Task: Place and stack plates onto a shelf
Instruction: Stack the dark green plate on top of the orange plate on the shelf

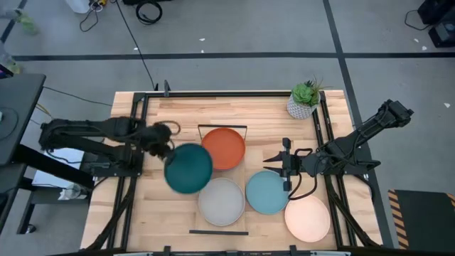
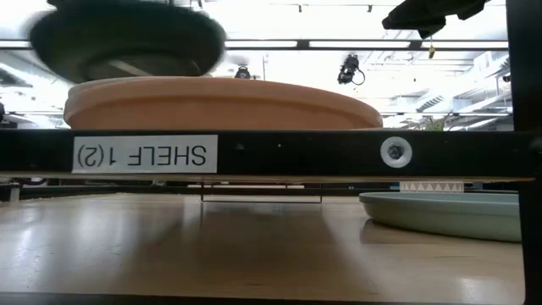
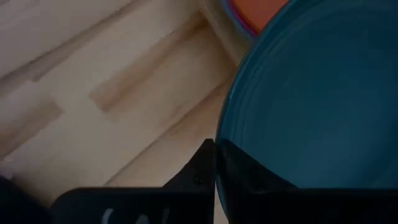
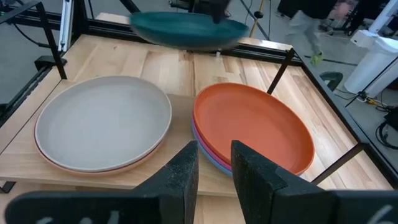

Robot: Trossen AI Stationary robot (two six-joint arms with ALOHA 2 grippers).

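My left gripper is shut on a teal plate, held in the air by the left side of the shelf. The plate also shows in the right wrist view and the low view. On the shelf's far end lies a dark orange plate atop magenta and blue ones. On its near end a grey plate lies on a peach-coloured one. My right gripper is open and empty, right of the shelf. My left gripper pinches the teal plate's rim between its two fingers, at the plate's far left edge. The fingers come steeply down from the table's left. The plate is lifted clear of table and shelf, roughly level, open side up.
A light blue plate and a peach plate lie on the table right of the shelf, near my right gripper. A small white pot with a green plant stands at the far right. Black frame rails run along the table's sides.
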